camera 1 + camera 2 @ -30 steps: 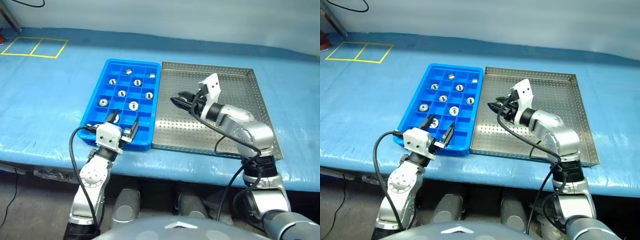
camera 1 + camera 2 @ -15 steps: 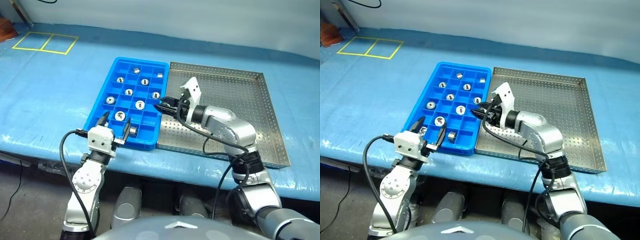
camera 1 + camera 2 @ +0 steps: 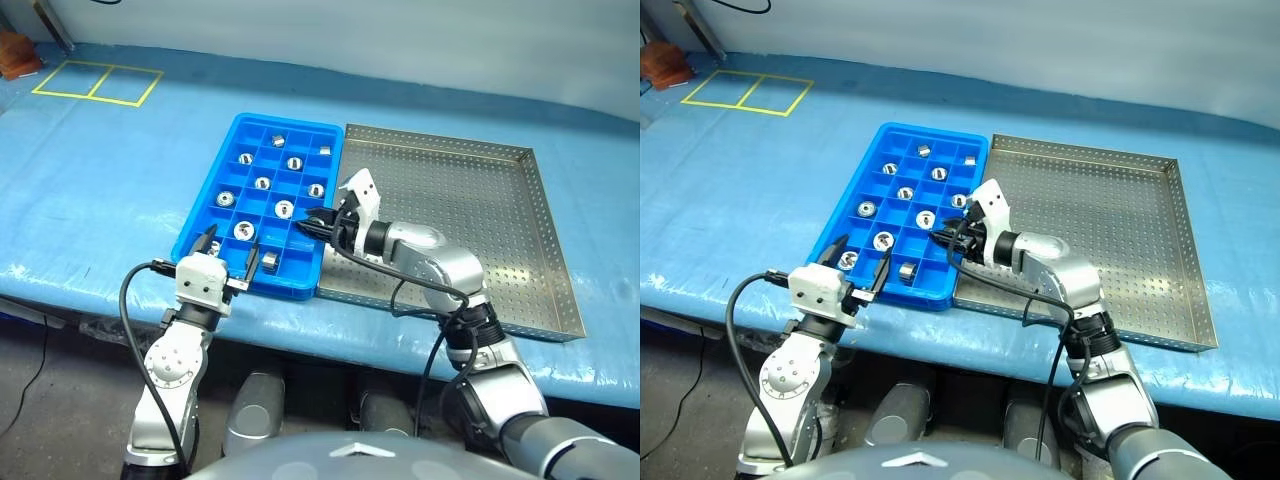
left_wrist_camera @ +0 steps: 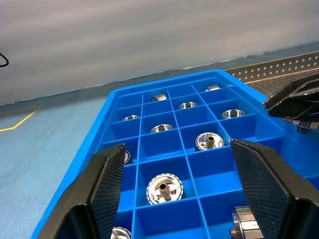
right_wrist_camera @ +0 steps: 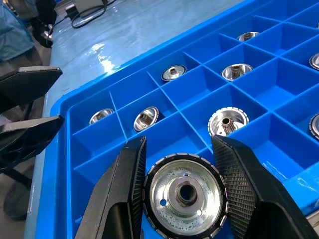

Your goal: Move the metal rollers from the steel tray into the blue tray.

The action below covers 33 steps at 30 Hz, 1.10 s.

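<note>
Blue tray (image 3: 196,222) cells below — roller (image 5: 185,189) clamped between right gripper (image 5: 182,191) fingers

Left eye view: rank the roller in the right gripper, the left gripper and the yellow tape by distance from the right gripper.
1. Roller: held in right gripper, over blue tray.
2. Left gripper: tray's near edge.
3. Yellow tape: far left.

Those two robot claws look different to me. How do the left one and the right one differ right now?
The right gripper is clamped on a metal roller above the blue tray; the left gripper stands open and empty. The right reaches over the tray's right edge; the left waits at its near end. Both have two black fingers.
</note>
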Available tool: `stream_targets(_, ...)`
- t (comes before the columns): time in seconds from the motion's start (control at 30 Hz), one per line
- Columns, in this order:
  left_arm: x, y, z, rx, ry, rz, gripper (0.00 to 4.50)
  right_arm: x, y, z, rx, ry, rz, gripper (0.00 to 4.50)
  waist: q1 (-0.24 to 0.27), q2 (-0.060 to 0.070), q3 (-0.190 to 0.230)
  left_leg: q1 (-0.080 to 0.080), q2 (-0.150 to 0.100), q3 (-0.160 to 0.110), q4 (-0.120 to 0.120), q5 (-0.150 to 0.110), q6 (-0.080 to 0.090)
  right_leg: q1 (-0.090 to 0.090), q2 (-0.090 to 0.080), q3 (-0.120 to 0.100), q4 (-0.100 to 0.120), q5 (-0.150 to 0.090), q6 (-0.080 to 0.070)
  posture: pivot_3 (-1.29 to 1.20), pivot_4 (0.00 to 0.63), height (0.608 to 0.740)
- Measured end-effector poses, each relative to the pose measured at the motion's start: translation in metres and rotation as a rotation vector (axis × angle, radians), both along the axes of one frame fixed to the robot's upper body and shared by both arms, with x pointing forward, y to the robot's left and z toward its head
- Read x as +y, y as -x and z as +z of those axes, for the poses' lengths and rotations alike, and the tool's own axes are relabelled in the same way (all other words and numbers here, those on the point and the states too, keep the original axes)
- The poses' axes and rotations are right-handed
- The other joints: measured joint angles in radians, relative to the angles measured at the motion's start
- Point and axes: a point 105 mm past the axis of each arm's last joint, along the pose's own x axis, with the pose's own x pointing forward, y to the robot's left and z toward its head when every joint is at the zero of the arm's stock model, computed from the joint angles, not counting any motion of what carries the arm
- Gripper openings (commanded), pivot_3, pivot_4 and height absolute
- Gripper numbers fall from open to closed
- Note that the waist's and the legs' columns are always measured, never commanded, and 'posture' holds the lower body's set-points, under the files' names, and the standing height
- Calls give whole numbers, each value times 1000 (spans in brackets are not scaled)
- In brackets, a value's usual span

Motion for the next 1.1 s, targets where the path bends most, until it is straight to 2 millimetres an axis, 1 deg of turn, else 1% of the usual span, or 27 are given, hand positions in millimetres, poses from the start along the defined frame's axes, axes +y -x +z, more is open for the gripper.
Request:
stream_targets(0.07,0,0,0,0,0,0,3720,1,0,0,-6,1,-1,1735,0,0,0,0,0,0,0,0,0,0,0,0,0,0,0,372,150,740)
stream_targets(0.13,0,0,0,0,0,0,3720,3,-1,-1,-5,-2,-5,2461,0,0,0,0,0,0,0,0,0,0,0,0,0,0,0,372,150,740)
stream_targets(0.17,0,0,0,2,0,0,3720,4,-1,-2,-1,-6,-8,2660,0,0,0,0,0,0,0,0,0,0,0,0,0,0,0,372,150,740)
stream_targets(0.23,0,0,-1,9,-1,0,3720,7,-3,-3,6,-18,-17,3274,0,0,0,0,0,0,-1,0,0,0,0,0,0,0,0,374,150,740)
stream_targets(0.33,0,0,-2,11,-2,0,3720,9,-4,-4,5,-20,-27,4323,1,0,0,0,0,0,-1,0,0,0,0,0,0,0,0,375,150,740)
stream_targets(0.37,0,-1,-2,11,-2,0,3720,9,-5,-3,2,-18,-32,4471,2,0,0,0,0,0,0,0,0,0,0,0,0,0,0,375,150,740)
stream_targets(0.5,1,-2,0,5,-5,3,3720,4,-10,2,-25,-38,-69,4471,3,0,0,0,0,0,-1,0,0,0,0,0,0,0,0,359,150,740)
stream_targets(0.63,-3,-8,11,-38,-4,-22,3720,-18,-24,21,-112,-108,-195,4471,4,0,0,0,0,0,0,0,-1,0,0,0,0,0,0,293,150,740)
stream_targets(0.7,-11,-13,19,-67,-4,-63,3720,-30,-24,22,-160,-76,-223,4471,4,0,0,0,0,0,0,0,-1,1,0,0,-2,0,0,237,150,740)
stream_targets(0.8,-26,-23,25,-89,7,-139,3720,-51,-15,8,-202,27,-252,4471,-5,0,0,-1,0,0,-1,0,-2,2,0,0,-5,1,1,180,150,740)
stream_targets(0.9,-36,-31,24,-81,10,-200,3720,-63,-5,-4,-197,64,-277,4471,-37,0,0,-2,0,1,-1,0,-2,2,0,0,-7,1,1,115,150,740)
stream_targets(0.97,-44,-37,23,-78,13,-242,3720,-72,1,-4,-219,84,-296,4471,-57,0,0,-1,0,1,-1,0,-2,2,0,0,-7,1,2,67,150,740)
stream_targets(1.1,-51,-45,19,-63,24,-302,3720,-90,13,-5,-242,105,-329,4471,-101,0,0,-1,0,1,-1,-1,-2,3,0,0,-7,1,2,10,150,740)
